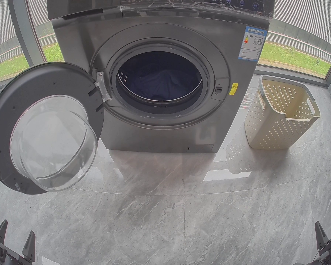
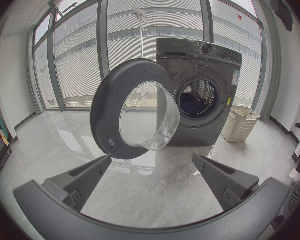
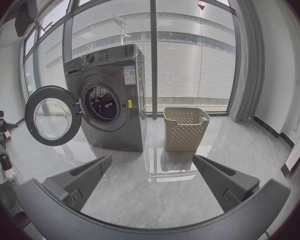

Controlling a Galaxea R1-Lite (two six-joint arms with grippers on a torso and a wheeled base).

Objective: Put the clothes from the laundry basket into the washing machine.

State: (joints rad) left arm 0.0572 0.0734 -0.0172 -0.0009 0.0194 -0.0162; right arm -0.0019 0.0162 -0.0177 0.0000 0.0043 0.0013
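- Washing machine stands on the grey floor, its round door swung fully open toward the robot's left.
- Dark blue clothes lie inside the drum.
- Cream laundry basket stands upright on the floor, just beside the machine on the right.
- Left gripper is low above the floor, fingers spread apart, holding nothing.
- Right gripper is alike: fingers apart, holding nothing.

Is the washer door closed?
No, the door stands wide open beside the washer, and dark clothes show inside the drum.
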